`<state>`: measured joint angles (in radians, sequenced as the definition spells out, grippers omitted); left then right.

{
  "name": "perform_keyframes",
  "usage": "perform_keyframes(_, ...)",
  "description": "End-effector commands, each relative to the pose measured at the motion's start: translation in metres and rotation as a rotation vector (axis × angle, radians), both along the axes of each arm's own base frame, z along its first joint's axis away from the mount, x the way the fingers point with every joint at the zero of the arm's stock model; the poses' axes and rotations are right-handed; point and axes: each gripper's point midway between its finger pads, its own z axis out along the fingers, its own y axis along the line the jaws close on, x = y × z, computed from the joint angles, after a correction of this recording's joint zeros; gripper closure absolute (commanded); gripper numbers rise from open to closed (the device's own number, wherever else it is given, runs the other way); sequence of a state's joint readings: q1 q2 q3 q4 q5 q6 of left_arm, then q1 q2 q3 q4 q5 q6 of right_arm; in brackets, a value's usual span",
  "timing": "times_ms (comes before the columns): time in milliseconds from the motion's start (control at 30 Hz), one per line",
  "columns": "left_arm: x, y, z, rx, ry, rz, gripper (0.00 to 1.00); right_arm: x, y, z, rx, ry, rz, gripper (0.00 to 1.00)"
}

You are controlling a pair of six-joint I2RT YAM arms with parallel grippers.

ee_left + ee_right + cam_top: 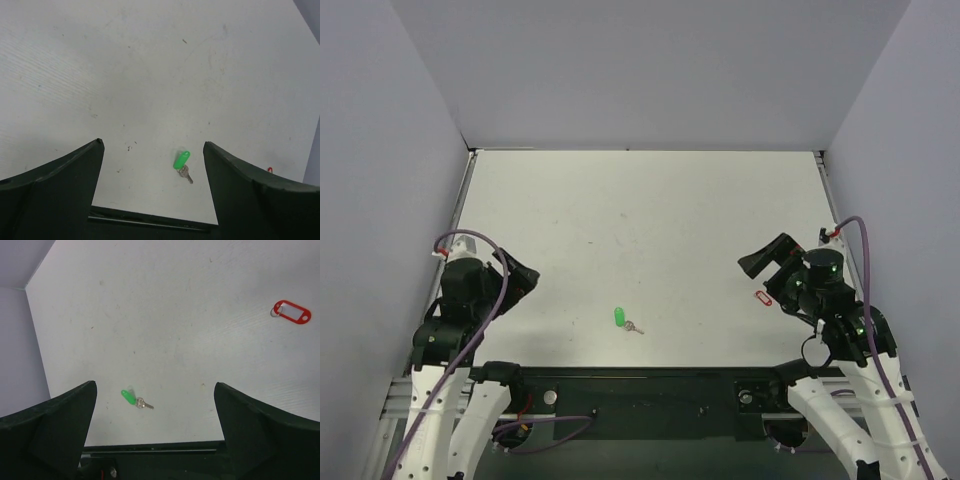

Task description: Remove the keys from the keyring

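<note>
1. Left gripper [523, 277]: poised by the left edge of the table [640, 200], toward the near-left corner; fingers wide apart, nothing held.
2. Fob [618, 316]: lying flat close to the near edge, about midway along it, well apart from both grippers.
3. Key [635, 328]: touching the fob's near end and joined to it, tip angled toward the near-right corner; connecting ring too small to make out.
4. Red tag [763, 298]: flat on the table near the right edge, close to the right gripper; no part of the job.
5. Right gripper [757, 266]: hovering by the right edge, fingers spread, empty.
6. Likely trouble: thin key lying flat, so easily skated across the smooth top by closing fingers instead of lifted.
7. Also likely: fob pinched off-centre and squirted out toward the near edge, possibly over it.
8. Also possible: a pull without the fob pinned firmly, dragging both pieces along together, key not freed.
</note>
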<state>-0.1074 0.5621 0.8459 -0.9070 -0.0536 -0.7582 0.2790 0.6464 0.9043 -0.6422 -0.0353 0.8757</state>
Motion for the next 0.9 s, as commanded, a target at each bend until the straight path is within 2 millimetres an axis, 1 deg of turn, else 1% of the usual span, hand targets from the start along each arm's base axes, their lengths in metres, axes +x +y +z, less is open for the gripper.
perform_keyframes(0,-0.002,-0.026,-0.026,-0.143,0.072,-0.062,0.11,-0.023,0.015,-0.021,0.046,0.081,0.069,0.03)
perform_keyframes(33,-0.003,-0.028,-0.034,-0.151,0.088,-0.065,0.11,-0.026,0.016,-0.023,0.046,0.082,0.078,0.03)
perform_keyframes(67,-0.003,-0.028,-0.034,-0.151,0.078,-0.067,0.08,-0.028,0.019,-0.025,0.043,0.085,0.093,0.03)
perform_keyframes(100,-0.002,-0.026,-0.038,-0.145,0.084,-0.058,0.06,-0.031,0.019,-0.028,0.039,0.097,0.099,0.03)
perform_keyframes(167,-0.001,-0.03,-0.04,-0.141,0.079,-0.09,0.05,-0.034,0.023,-0.031,0.035,0.104,0.114,0.03)
perform_keyframes(233,0.0,-0.036,-0.045,-0.144,0.085,-0.132,0.05,-0.032,0.032,-0.031,0.044,0.088,0.144,0.04)
perform_keyframes(300,0.004,-0.045,-0.05,-0.166,0.089,-0.184,0.04,-0.035,0.051,-0.029,0.052,0.071,0.221,0.05)
perform_keyframes(333,0.007,-0.052,-0.052,-0.176,0.089,-0.225,0.04,-0.034,0.053,-0.028,0.048,0.064,0.227,0.05)
perform_keyframes(367,0.009,-0.056,-0.053,-0.176,0.09,-0.246,0.05,-0.037,0.062,-0.026,0.043,0.063,0.268,0.05)
perform_keyframes(400,0.013,-0.056,-0.055,-0.166,0.091,-0.248,0.05,-0.036,0.063,-0.027,0.024,0.06,0.268,0.06)
perform_keyframes(433,0.013,-0.059,-0.057,-0.159,0.092,-0.261,0.05,-0.037,0.069,-0.025,0.004,0.057,0.294,0.06)
perform_keyframes(467,0.019,-0.062,-0.058,-0.155,0.067,-0.271,0.05,-0.036,0.071,-0.025,-0.012,0.049,0.299,0.06)
perform_keyframes(500,0.018,-0.071,-0.058,-0.156,0.051,-0.308,0.04,-0.038,0.078,-0.024,-0.021,0.048,0.329,0.06)
perform_keyframes(533,0.02,-0.083,-0.058,-0.163,0.009,-0.366,0.05,-0.038,0.08,-0.025,-0.032,0.045,0.335,0.06)
perform_keyframes(567,0.021,-0.089,-0.056,-0.165,-0.015,-0.39,0.05,-0.04,0.086,-0.025,-0.032,0.041,0.358,0.06)
perform_keyframes(600,0.021,-0.099,-0.06,-0.157,-0.035,-0.428,0.05,-0.039,0.092,-0.026,-0.027,0.038,0.371,0.06)
perform_keyframes(633,0.026,-0.101,-0.058,-0.139,-0.065,-0.425,0.05,-0.042,0.097,-0.026,-0.026,0.038,0.394,0.06)
perform_keyframes(667,0.022,-0.11,-0.066,-0.121,-0.055,-0.47,0.05,-0.042,0.1,-0.027,-0.029,0.039,0.399,0.06)
perform_keyframes(700,0.025,-0.112,-0.067,-0.102,-0.07,-0.468,0.05,-0.044,0.103,-0.027,-0.03,0.036,0.414,0.06)
perform_keyframes(733,0.02,-0.121,-0.074,-0.084,-0.056,-0.517,0.05,-0.044,0.105,-0.029,-0.04,0.038,0.42,0.06)
perform_keyframes(767,0.022,-0.128,-0.072,-0.082,-0.079,-0.539,0.05,-0.048,0.109,-0.029,-0.043,0.036,0.44,0.07)
perform_keyframes(800,0.019,-0.135,-0.08,-0.066,-0.064,-0.572,0.06,-0.047,0.109,-0.031,-0.05,0.038,0.439,0.06)
perform_keyframes(833,0.021,-0.141,-0.084,-0.062,-0.068,-0.59,0.07,-0.05,0.112,-0.032,-0.053,0.037,0.454,0.06)
perform_keyframes(867,0.017,-0.148,-0.086,-0.05,-0.073,-0.626,0.09,-0.051,0.114,-0.033,-0.05,0.033,0.459,0.07)
